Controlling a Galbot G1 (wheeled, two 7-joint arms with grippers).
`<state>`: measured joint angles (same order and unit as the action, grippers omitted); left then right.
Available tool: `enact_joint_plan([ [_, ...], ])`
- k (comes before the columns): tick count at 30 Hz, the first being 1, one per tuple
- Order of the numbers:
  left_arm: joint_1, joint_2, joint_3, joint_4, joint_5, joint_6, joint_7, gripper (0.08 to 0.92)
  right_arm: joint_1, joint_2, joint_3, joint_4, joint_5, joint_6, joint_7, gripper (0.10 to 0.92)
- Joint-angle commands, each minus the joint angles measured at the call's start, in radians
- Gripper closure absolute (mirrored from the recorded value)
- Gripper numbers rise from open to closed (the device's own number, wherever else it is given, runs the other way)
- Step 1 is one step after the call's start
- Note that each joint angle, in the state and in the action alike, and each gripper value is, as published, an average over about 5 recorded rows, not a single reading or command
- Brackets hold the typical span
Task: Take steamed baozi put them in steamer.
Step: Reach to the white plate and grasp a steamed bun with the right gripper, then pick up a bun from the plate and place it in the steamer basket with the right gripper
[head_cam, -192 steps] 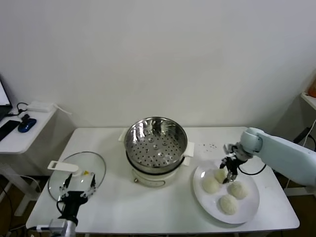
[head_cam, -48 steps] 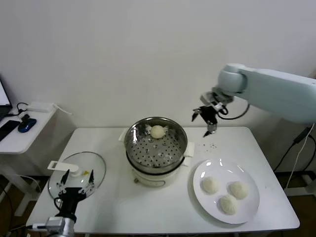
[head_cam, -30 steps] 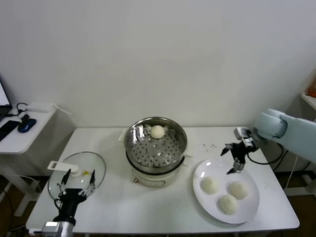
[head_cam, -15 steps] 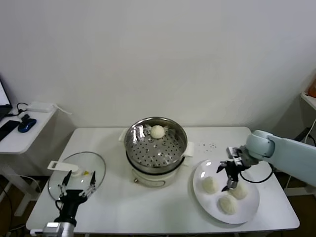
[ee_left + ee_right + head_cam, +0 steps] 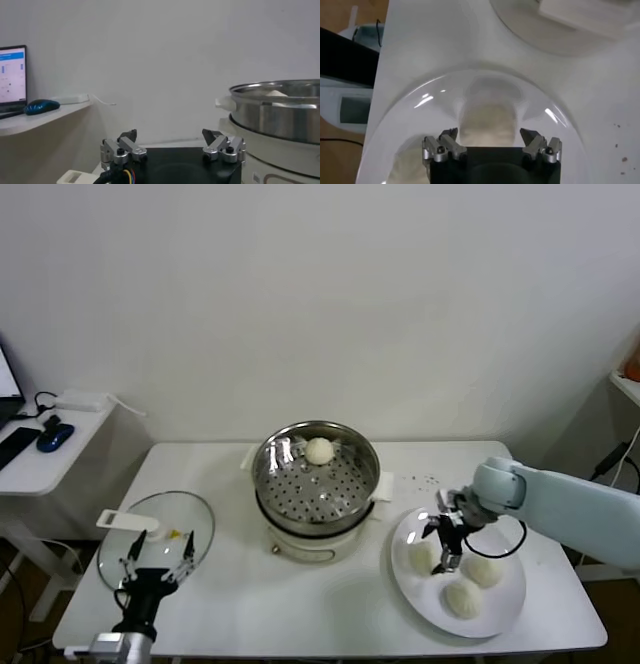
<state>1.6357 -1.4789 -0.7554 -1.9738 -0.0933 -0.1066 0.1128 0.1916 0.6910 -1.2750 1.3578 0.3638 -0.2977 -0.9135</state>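
I'm seeing the steamer [image 5: 316,476] left of my right gripper [image 5: 441,546], one baozi [image 5: 319,450] inside. The plate [image 5: 500,604] is lying beneath it. Right gripper is hovering, jaws spread wide, empty, straddling a plated bun [image 5: 486,119]. Left gripper [image 5: 157,569] is idling open, far left.

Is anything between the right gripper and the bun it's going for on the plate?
Nothing visible. The right gripper, fingers open, hangs directly over the nearest round cream-white bun on the flat white plate.
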Motion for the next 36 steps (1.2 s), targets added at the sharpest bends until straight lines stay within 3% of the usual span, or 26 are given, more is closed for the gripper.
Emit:
enact_joint_plan([
  [1,-0.002,0.001,0.0,0.004,-0.001,0.002,0.001,0.177,-0.014,0.023,0.003,-0.014,-0.007,-0.003,0.005,0.203],
  [18,-0.006,0.001,0.003,0.006,-0.001,0.01,0.002,0.177,-0.023,0.029,0.009,-0.03,-0.031,-0.003,-0.023,0.21],
  [26,-0.006,0.0,0.005,0.005,-0.001,0.013,0.0,0.177,-0.028,0.027,0.017,-0.031,-0.031,-0.003,-0.024,0.366],
  [36,-0.006,0.001,0.003,-0.002,-0.001,0.018,-0.001,0.177,0.01,0.002,0.024,-0.014,-0.01,-0.002,-0.031,0.378],
])
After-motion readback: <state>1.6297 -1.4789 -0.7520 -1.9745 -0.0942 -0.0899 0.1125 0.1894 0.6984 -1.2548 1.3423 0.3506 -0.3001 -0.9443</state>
